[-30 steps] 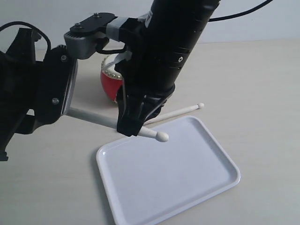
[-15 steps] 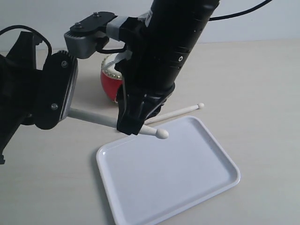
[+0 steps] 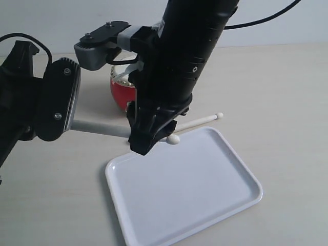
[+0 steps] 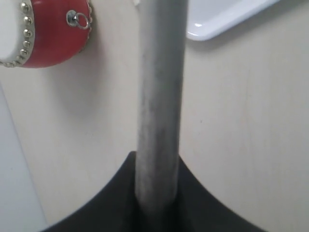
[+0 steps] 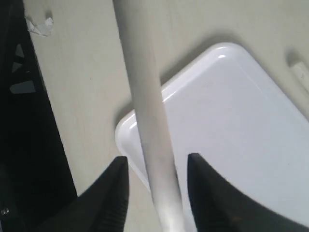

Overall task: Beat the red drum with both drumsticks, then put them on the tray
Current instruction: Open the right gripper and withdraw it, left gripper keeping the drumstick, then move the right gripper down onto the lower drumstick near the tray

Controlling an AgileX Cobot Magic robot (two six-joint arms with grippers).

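Note:
The red drum [image 3: 119, 94] stands behind both arms and also shows in the left wrist view [image 4: 50, 34]. My left gripper [image 3: 70, 121] [image 4: 157, 166] is shut on a drumstick [image 3: 102, 128] [image 4: 161, 72]. Its bead tip [image 3: 174, 139] hovers at the far rim of the white tray [image 3: 241, 197]. That stick [image 5: 145, 96] passes between the spread fingers of my right gripper [image 3: 146, 139] [image 5: 157, 166], which is open and not clamping it. The second drumstick [image 3: 200, 121] lies on the table just beyond the tray's far edge, and its end [image 5: 300, 71] shows in the right wrist view.
The tray [image 5: 231, 125] is flat on the pale wooden table [image 3: 287, 102], with its corner [image 4: 227, 19] in the left wrist view. A small scrap of paper [image 5: 41, 24] lies on the table. A black cable [image 3: 266, 18] hangs behind the right arm.
The left-held stick has drawn back, so its bead tip is now at the tray's far rim instead of over the tray. The left gripper has shifted slightly, and the right arm has moved a little.

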